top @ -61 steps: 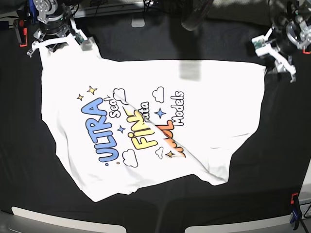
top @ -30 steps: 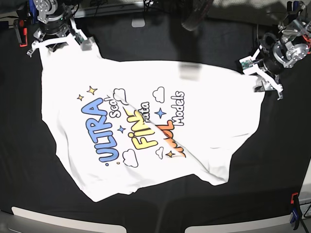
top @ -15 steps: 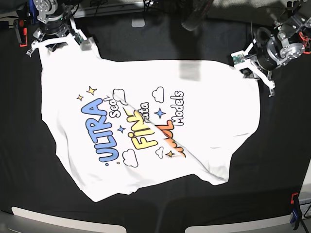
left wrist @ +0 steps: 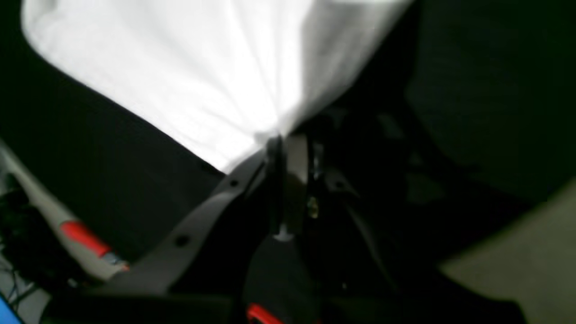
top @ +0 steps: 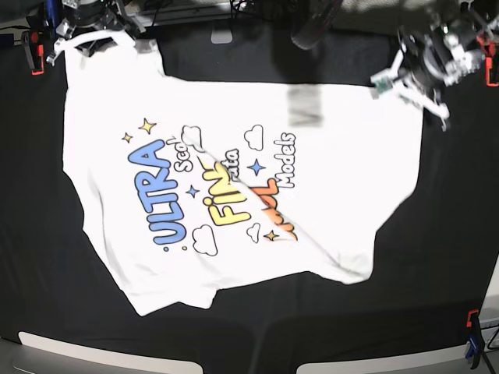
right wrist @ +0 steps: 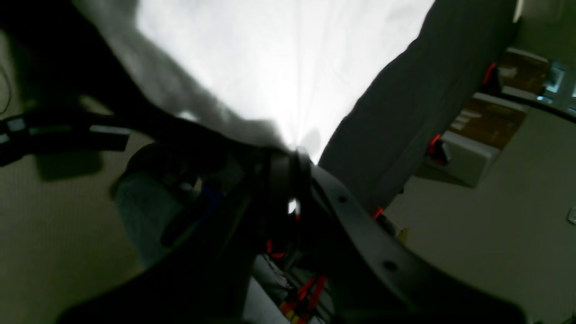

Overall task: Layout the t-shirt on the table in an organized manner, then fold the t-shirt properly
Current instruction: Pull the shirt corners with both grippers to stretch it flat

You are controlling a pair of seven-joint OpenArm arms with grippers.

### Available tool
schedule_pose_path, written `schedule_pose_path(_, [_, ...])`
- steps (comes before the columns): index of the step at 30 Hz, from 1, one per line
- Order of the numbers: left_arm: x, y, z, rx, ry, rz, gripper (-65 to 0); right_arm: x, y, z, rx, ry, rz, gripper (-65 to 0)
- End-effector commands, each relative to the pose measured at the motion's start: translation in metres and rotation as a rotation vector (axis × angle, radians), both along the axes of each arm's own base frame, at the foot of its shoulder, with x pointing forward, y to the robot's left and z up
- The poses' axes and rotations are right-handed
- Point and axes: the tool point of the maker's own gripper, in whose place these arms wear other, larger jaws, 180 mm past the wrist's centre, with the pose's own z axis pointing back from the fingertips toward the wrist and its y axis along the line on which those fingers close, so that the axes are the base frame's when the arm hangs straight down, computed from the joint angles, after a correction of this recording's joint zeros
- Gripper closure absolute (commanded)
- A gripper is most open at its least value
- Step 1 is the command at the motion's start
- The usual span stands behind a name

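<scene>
— Where is the t-shirt right now?

— Spread print-side up across the black counter, lettering slanted, with a diagonal crease running through the words. Its lower hem lies rumpled toward the near edge.

— And your left end effector?

— Clenched on a corner of the t-shirt. My left wrist view shows the white cloth bunching to a point right where the jaws meet. In the base view that end effector sits at the upper right of the shirt.

— Your right end effector?

— Also clamped on the t-shirt. The fabric fans out from the closed tips in my right wrist view. In the base view it is at the far upper left corner, where the cloth is pulled up toward the counter's back edge.

— Anything else there?

— An orange clamp beside that corner, and another clamp at the lower right.
</scene>
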Motion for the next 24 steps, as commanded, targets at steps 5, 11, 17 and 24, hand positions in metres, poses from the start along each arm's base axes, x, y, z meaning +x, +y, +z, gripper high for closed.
schedule_pose_path(5, [-0.008,0.024,0.01,0.166,-0.078,-0.021,0.0,-0.003,-0.002,0.006,-0.016,-0.005,0.007,0.0])
schedule_pose_path(11, [-0.014,0.046,0.019,0.3,-0.156,-0.012,0.0,-0.012,-0.004,0.009,-0.055,0.004,0.041,0.0])
schedule_pose_path(17, [-0.04,0.049,0.014,0.338,-0.108,-0.03,0.0,-0.031,-0.006,0.01,-0.082,0.039,0.064,0.0])
schedule_pose_path(24, [-0.067,0.06,0.02,0.448,-0.086,-0.058,0.0,-0.055,-0.009,0.011,-0.099,0.09,0.06,0.0])
